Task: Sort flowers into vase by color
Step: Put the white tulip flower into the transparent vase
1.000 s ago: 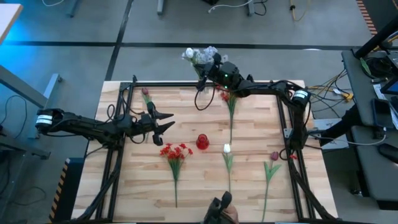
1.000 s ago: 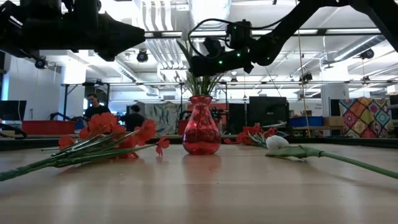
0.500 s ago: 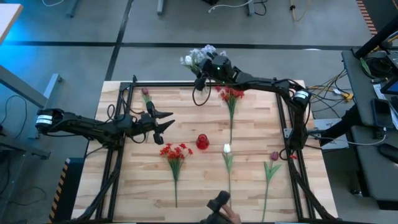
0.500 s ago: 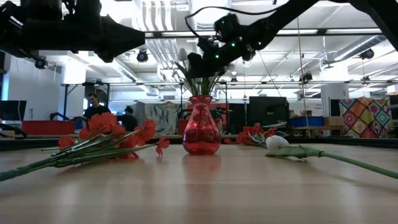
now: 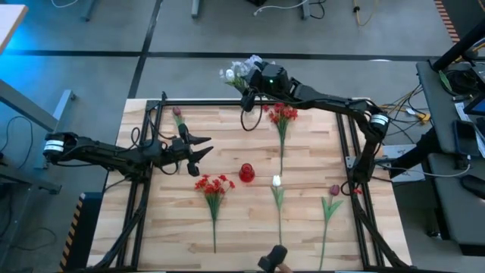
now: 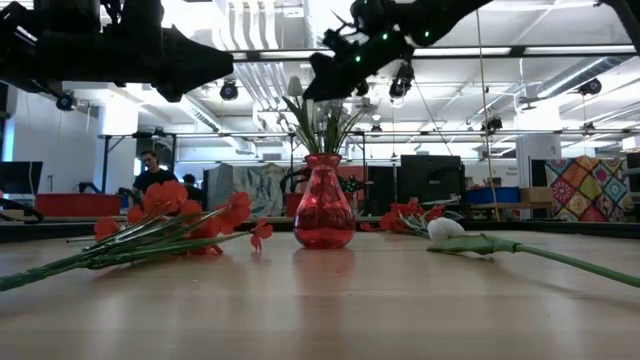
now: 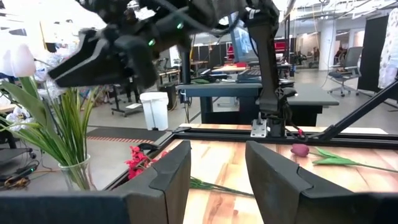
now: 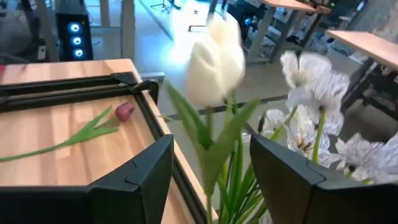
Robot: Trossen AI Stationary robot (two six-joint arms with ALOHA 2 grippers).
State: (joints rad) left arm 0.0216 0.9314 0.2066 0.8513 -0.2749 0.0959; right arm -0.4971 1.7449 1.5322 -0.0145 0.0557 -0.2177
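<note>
Right claw hangs with its fingers spread at the counter's far edge, around the green stem just below a white tulip without visibly pinching it. That tulip stands among white and pale-blue blossoms in a clear glass vase at the far rim of the counter. Whether the fingers touch the stem cannot be told.

Going from the near edge outward: a red cluster lies with its stem pointing to the near edge, and beside it a white bud on a green stem and a dark pink tulip bud lie the same way. Between the red cluster and the white bud stands a small red vase, upright; in the low view green leaves show above its neck, though those may belong to the vase behind it.

Left claw hovers over the left middle of the counter, its fingers parted and empty.

Farther on, a second red cluster lies near the far edge, and a pink bud rests at the far left corner.
</note>
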